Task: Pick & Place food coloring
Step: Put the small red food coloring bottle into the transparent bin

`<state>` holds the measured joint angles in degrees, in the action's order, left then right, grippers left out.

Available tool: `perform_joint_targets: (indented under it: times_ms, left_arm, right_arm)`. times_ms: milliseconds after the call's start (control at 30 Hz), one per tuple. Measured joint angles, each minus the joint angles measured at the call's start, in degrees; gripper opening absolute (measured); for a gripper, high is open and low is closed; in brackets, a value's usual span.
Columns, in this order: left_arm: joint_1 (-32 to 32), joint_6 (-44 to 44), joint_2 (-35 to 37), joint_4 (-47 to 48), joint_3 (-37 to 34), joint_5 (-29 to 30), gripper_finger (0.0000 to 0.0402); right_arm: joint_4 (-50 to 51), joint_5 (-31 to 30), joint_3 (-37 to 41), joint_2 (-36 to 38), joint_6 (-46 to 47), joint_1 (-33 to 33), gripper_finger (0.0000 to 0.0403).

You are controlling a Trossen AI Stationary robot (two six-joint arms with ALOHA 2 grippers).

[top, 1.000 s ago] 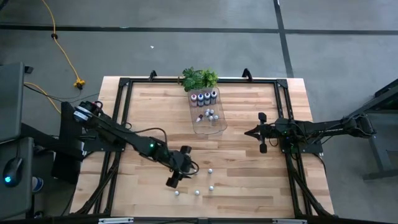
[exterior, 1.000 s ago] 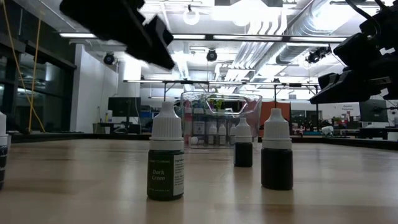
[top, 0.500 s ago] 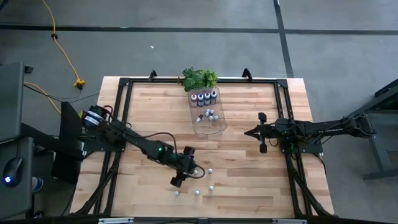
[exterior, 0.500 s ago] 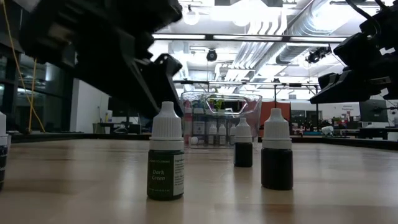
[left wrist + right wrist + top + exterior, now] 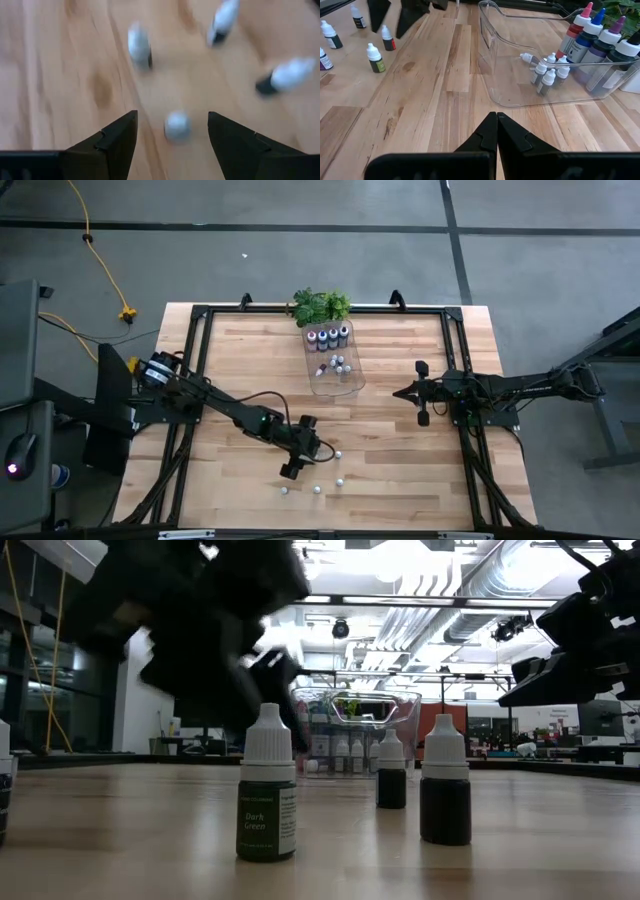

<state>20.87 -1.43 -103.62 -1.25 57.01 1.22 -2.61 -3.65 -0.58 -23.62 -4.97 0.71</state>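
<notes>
— Jaws on the left gripper [image 5: 170, 137]: how do they stand?
— Spread wide, holding nothing. One small white-capped bottle [image 5: 176, 125] stands upright between the fingers [image 5: 112, 142], touching neither.
— And the other loose food coloring [image 5: 339, 453]?
— Three more small bottles stand on the counter [image 5: 400, 480] just past the jaws, near its front edge; from table height a dark green bottle [image 5: 267, 785] stands beside the blurred gripper.
— Further right?
— A clear tray [image 5: 336, 385] near the counter's back holds four bigger bottles [image 5: 597, 42] with coloured tops and a cluster of small ones [image 5: 547, 72]. A leafy plant [image 5: 320, 306] sits behind it.
— The right gripper [image 5: 421, 393]?
— Its jaws are pressed together, empty, hovering right of the tray.
</notes>
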Motion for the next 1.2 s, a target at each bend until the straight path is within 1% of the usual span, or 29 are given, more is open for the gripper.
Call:
perform_joint_targets:
  times_ms: [67,133,233,567,800,867,967,1067,1200]
  left_arm:
    - [0.0,-0.4,-0.1,1.1,-0.3,-0.2,0.0234]
    - [0.0,-0.5,-0.6,-0.2,-0.1,-0.3,0.0229]
    - [0.0,-0.6,-0.7,0.3,-0.2,-1.1,0.0210]
    - [0.0,-2.1,-0.7,0.1,-0.2,-1.2,0.0104]
    - [0.0,-2.4,-0.7,0.0,0.0,-2.4,0.0041]
    - [0.0,-3.5,-0.7,0.5,0.5,-2.4,0.0033]
    - [-0.4,-4.5,0.7,0.7,1.8,-2.5,0.0034]
    - [-0.7,-5.5,3.5,1.9,2.2,-1.9,0.0040]
    - [-1.4,-6.8,8.4,3.8,2.3,1.0,0.0040]
  right_arm:
    - [0.0,0.0,0.0,0.0,0.0,0.0,0.0000]
    - [0.0,0.0,0.0,0.0,0.0,0.0,0.0000]
    - [0.0,0.0,0.0,0.0,0.0,0.0,0.0000]
    - [0.0,0.0,0.0,0.0,0.0,0.0,0.0000]
    - [0.0,0.0,0.0,0.0,0.0,0.0,0.0000]
    - [0.0,0.0,0.0,0.0,0.0,0.0,0.0000]
    - [0.0,0.0,0.0,0.0,0.0,0.0,0.0000]
    - [-0.1,0.0,0.0,0.0,0.0,0.0,0.0000]
    - [0.0,0.0,0.0,0.0,0.0,0.0,0.0000]
